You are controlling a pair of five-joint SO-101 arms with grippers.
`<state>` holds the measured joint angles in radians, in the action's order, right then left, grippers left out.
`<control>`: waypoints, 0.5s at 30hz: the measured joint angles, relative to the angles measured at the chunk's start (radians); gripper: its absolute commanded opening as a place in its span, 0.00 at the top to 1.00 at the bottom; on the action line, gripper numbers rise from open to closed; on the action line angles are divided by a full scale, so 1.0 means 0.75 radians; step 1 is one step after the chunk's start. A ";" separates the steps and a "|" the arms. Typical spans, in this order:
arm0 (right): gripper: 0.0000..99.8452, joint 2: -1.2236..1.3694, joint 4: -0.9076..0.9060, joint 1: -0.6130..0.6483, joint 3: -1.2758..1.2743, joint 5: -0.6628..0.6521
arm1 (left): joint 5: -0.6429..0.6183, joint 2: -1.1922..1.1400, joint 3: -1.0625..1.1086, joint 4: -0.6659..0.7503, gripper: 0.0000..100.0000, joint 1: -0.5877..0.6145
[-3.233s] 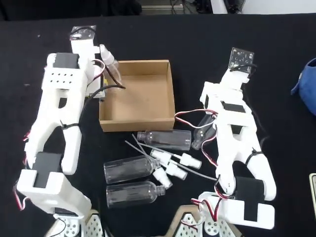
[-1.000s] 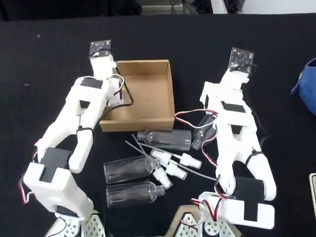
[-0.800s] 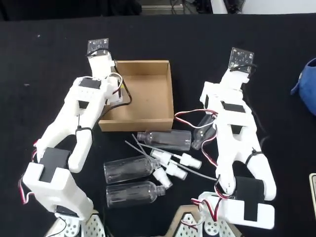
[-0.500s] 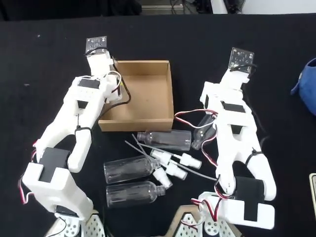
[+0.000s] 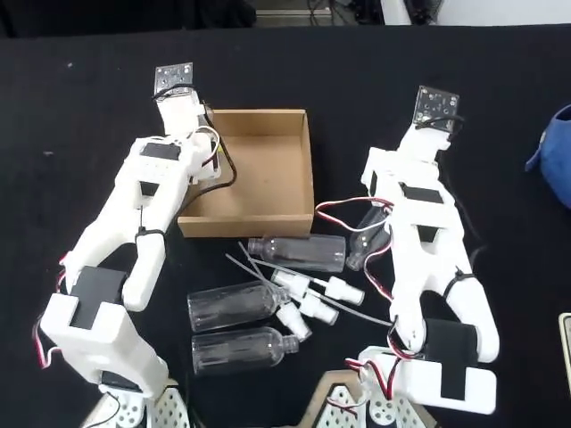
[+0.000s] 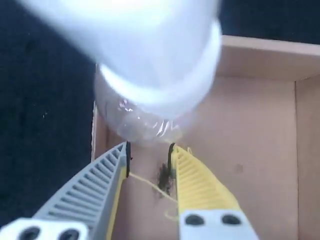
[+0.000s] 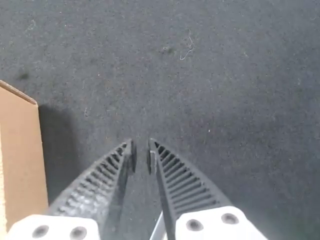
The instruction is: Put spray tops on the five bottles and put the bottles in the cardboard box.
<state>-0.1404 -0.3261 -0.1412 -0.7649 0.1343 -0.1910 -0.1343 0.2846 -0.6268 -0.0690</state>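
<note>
My left gripper [image 6: 149, 150] is shut on a clear bottle [image 6: 142, 117] with a white spray top [image 6: 150, 50], held over the inside of the cardboard box [image 6: 250, 130] by its left wall. In the high view this arm [image 5: 147, 192] leans over the box [image 5: 268, 169]. Three clear bottles [image 5: 299, 252] [image 5: 234, 305] [image 5: 239, 349] lie on the black table in front of the box, with loose spray tops [image 5: 314, 294] between them. Another bottle [image 5: 366, 246] lies partly under the right arm. My right gripper [image 7: 141, 152] is shut on nothing, above bare table beside the box's right wall [image 7: 17, 150].
A blue object [image 5: 553, 156] sits at the table's right edge. Red and white cables [image 5: 343, 207] run from the right arm toward the box corner. Black table stretches behind the box and to the far right.
The left arm has carried the bottle from outside the box's left wall to over the box, then eased slightly toward the far side. The right arm has not moved.
</note>
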 measured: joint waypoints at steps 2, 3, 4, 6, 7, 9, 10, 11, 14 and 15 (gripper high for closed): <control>0.96 0.000 0.000 0.000 0.000 0.000 | 0.000 0.000 0.004 0.039 0.97 0.000; 0.96 0.000 0.000 0.000 0.000 0.000 | 0.000 0.000 0.014 0.055 0.97 0.000; 0.96 0.000 0.000 0.000 0.000 0.000 | 0.000 0.000 0.029 0.068 0.97 0.000; 0.96 0.000 0.000 0.000 0.000 0.000 | 0.000 -0.002 0.039 0.070 0.97 0.000; 0.96 0.000 0.000 0.000 0.000 0.000 | 0.000 -0.002 0.041 0.070 0.97 0.000; 0.96 0.000 0.000 0.000 0.000 0.000 | 0.000 0.000 0.041 0.070 0.97 0.000; 0.96 0.000 0.000 0.000 0.000 0.000 | 0.000 0.000 0.041 0.070 0.97 0.000; 0.96 0.000 0.000 0.000 0.000 0.000 | 0.000 0.000 0.041 0.070 0.97 0.000; 0.96 0.000 0.000 0.000 0.000 0.000 | 0.000 0.006 0.041 0.063 0.97 0.000; 0.96 0.000 0.000 0.000 0.000 0.000 | 0.000 0.008 0.041 0.047 0.97 0.000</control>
<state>-0.1404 -0.3261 -0.1412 -0.7649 0.1343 -0.1910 -0.1281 0.3153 -0.5915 -0.0690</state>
